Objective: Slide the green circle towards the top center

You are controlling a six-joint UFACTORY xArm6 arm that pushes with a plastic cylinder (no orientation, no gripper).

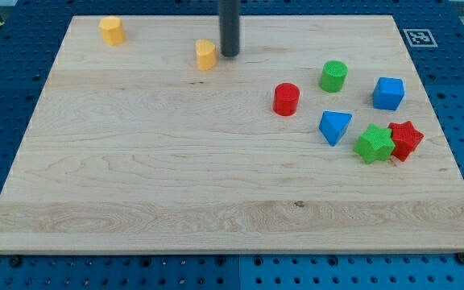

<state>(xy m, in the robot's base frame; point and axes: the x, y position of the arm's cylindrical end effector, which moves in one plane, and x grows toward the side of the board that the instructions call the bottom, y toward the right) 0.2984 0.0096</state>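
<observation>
Reaching the green circle (333, 76) comes first, to my judgement, since my tip (229, 55) stands near the view's top centre, well apart from it and just beside a yellow block (206, 54) whose shape looks like a heart, though I cannot be sure. The green circle sits in the view's upper right part of the wooden board (135, 177), with a red circle (286, 99) near it on the lower left and a blue cube (388, 93) near it on the right. To push it well, the tip should travel round to the circle's right and slightly lower side, between it and the blue cube, then press up and leftward through the circle's middle so it slides straight and does not spin off. The red circle lies close to that line and could be clipped if the approach cuts too low. A blue triangle (333, 127), a green star (374, 143) and a red star (405, 139), those two touching, lie lower right, out of the way; another yellow block (112, 30) sits top left. The arm has no claw to open or close, only the dark rod, which hangs upright from the view's top edge with its end down at the board.
</observation>
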